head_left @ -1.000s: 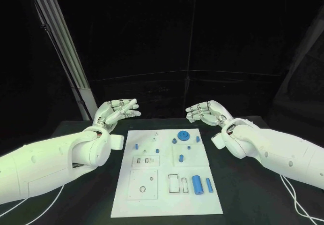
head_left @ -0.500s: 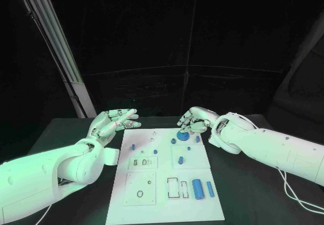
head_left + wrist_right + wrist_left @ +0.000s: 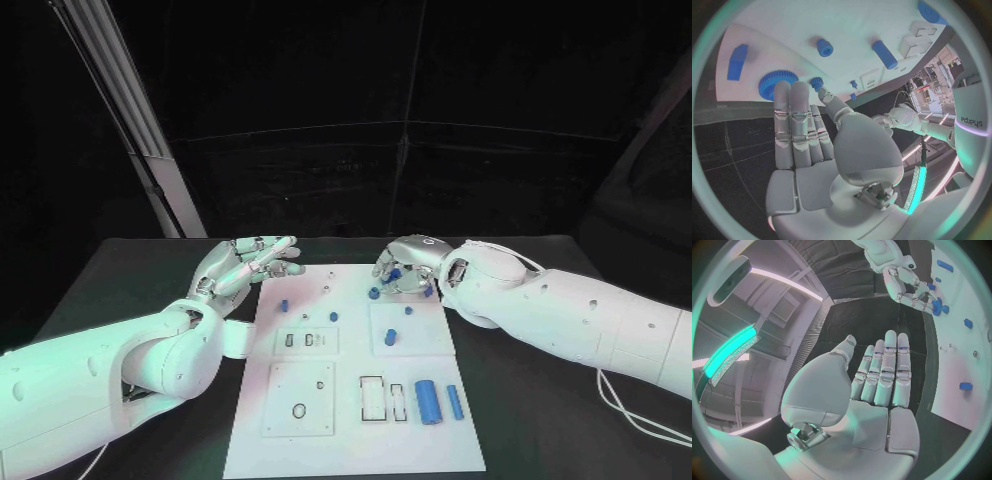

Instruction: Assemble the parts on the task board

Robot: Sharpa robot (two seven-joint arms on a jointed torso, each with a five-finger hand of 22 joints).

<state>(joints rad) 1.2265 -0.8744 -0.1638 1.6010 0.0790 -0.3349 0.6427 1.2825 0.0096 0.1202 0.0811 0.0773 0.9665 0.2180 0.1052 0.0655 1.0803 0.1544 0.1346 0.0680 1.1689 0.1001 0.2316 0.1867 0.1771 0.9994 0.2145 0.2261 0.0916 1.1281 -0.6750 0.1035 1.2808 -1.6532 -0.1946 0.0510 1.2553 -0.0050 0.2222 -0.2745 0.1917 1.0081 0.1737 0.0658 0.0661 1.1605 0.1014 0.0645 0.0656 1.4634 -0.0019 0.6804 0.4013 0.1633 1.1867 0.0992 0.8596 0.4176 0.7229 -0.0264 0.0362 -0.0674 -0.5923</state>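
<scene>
Right hand (image 3: 408, 267) with fingers apart, fingertips at blue gear (image 3: 776, 82) on far end of task board (image 3: 361, 440); to be closed squarely round toothed rim before lifting.

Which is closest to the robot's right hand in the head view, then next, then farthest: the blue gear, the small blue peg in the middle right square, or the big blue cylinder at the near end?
From the right hand:
1. Blue gear, at the fingertips, far end of the task board.
2. Small blue peg, mid-board.
3. Big blue cylinder, near end.
</scene>
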